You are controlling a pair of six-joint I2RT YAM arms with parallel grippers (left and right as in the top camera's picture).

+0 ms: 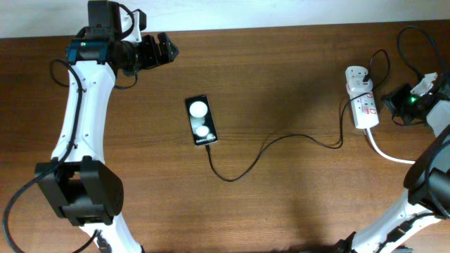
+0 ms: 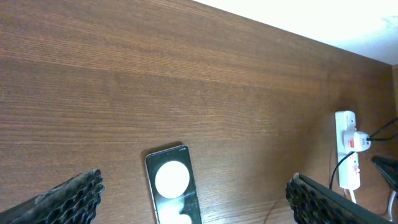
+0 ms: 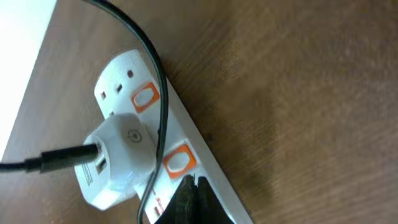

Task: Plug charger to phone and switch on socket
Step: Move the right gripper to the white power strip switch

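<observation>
The black phone lies flat mid-table, its screen showing two white round spots; it also shows in the left wrist view. The thin black charger cable runs from the phone's near end, where its tip meets the phone, to the white adapter in the white socket strip. My left gripper is open and empty, above and behind the phone. My right gripper is shut, its tips in the air just right of the socket, beside the adapter.
A thick white cord leaves the socket toward the right table edge. The robots' black cables loop at the far right. The table's back edge runs close behind the socket. Bare wood lies between phone and socket.
</observation>
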